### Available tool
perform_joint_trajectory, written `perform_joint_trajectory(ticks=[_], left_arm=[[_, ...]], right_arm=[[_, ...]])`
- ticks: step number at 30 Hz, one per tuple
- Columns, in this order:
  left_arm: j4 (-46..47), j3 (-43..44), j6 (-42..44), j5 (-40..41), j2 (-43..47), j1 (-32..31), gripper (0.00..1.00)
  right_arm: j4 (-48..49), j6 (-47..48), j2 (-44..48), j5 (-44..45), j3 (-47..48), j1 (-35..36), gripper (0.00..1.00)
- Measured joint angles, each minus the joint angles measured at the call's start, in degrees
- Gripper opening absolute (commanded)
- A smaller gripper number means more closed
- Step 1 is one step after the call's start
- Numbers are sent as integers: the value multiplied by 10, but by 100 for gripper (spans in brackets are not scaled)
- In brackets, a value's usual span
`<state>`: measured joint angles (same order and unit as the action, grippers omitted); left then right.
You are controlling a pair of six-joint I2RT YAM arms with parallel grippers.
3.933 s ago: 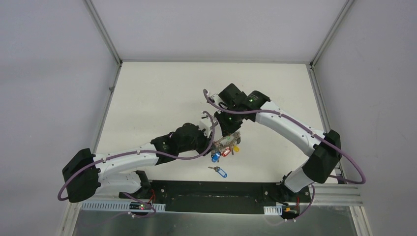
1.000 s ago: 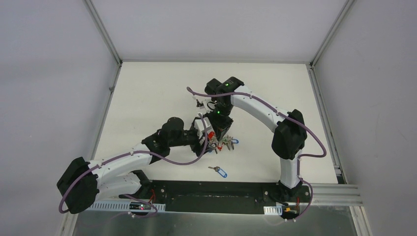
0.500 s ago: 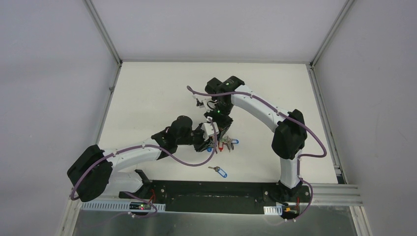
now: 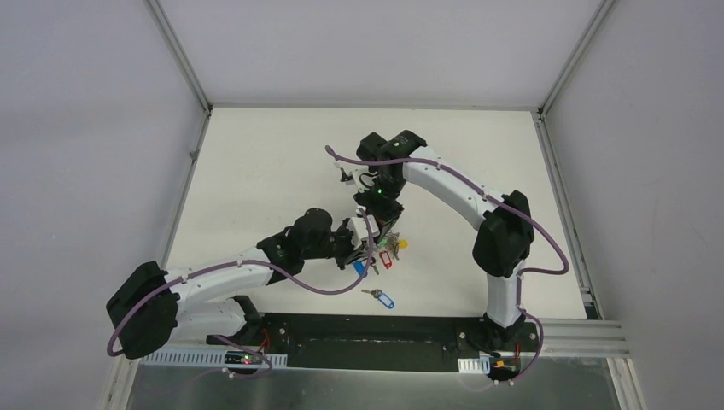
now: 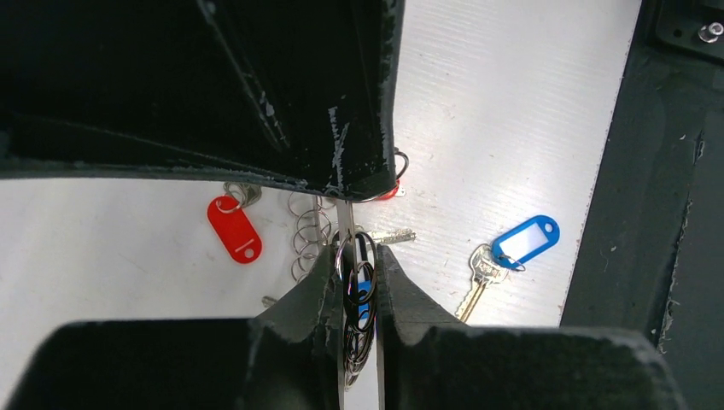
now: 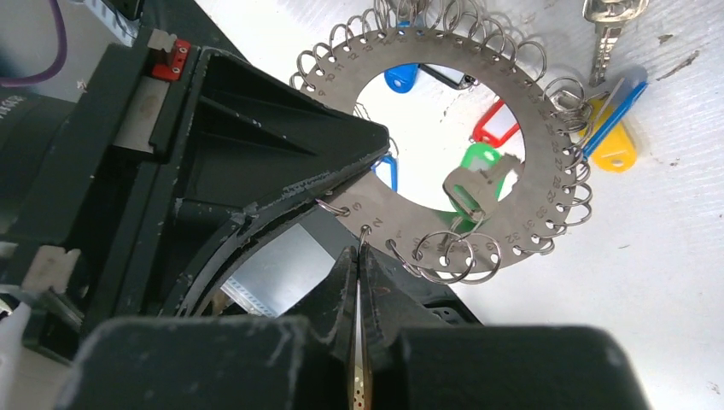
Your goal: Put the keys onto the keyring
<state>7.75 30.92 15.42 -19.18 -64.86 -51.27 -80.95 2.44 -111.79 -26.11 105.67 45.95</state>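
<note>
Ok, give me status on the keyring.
Left gripper, right gripper both shut on keyring rim. Blue-tagged key loose on table, not threaded. Green tag, yellow tag crowd the rim.

The keyring (image 6: 546, 192), a flat grey metal ring whose rim is being edged by small wire loops and coloured tags, is being held raised over the middle of the table (image 4: 256, 171). The blue-tagged key (image 4: 380, 297) is being left lying flat, just nearer, untouched. The red-tagged key (image 5: 233, 229) is being shown beneath the ring, its tag plainly visible.
</note>
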Motion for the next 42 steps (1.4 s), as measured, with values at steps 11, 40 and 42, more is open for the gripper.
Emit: perform_joint_trajectory(ticks=[11, 40, 42], left_arm=[[-39, 9, -100, 86, 16, -38, 0], [-74, 93, -196, -175, 50, 122, 58], [-23, 66, -224, -225, 43, 145, 57]], right_arm=[[-3, -10, -3, -10, 4, 0, 0], [-56, 33, -34, -16, 46, 0, 0], [-55, 37, -34, -17, 46, 0, 0]])
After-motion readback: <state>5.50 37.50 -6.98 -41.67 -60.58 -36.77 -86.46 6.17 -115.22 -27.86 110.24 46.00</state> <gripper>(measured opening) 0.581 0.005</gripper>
